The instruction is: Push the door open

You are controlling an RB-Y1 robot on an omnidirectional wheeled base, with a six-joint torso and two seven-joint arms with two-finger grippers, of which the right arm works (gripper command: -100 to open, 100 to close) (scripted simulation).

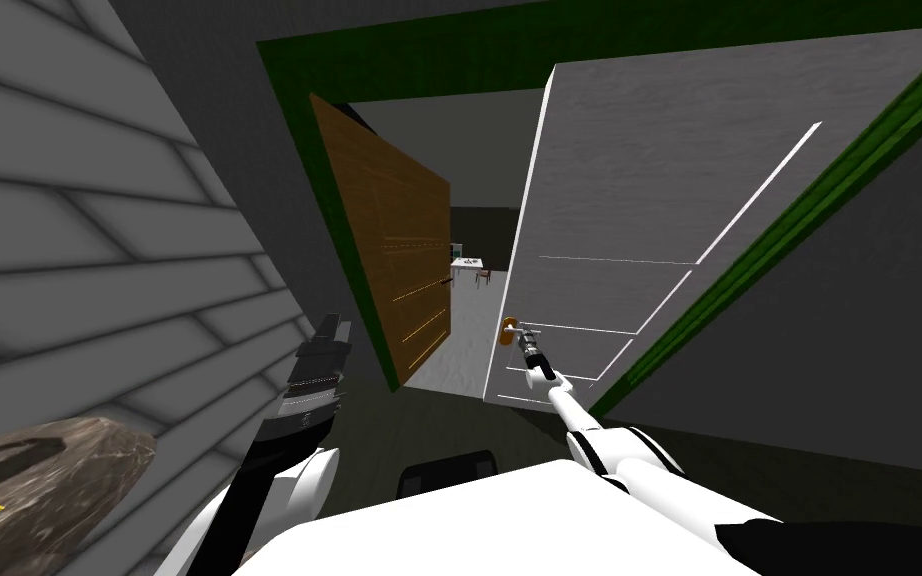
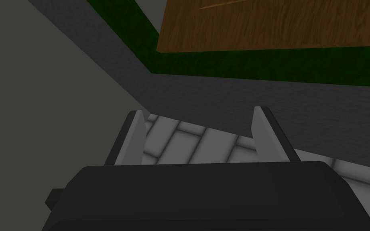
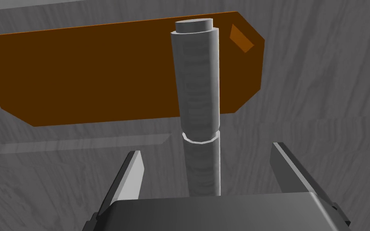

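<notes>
Right gripper point(image 1: 524, 338) is at the handle point(image 3: 198, 92) of the grey door point(image 1: 649, 200), right of the doorway gap. Fingers are apart with the handle between them (apparently not touching). An orange plate point(image 3: 100, 72) backs the handle. The brown door point(image 1: 389, 230), left, stands swung far. Left gripper point(image 2: 198, 114), near the left wall point(image 1: 99, 250), has its fingers apart and empty.
</notes>
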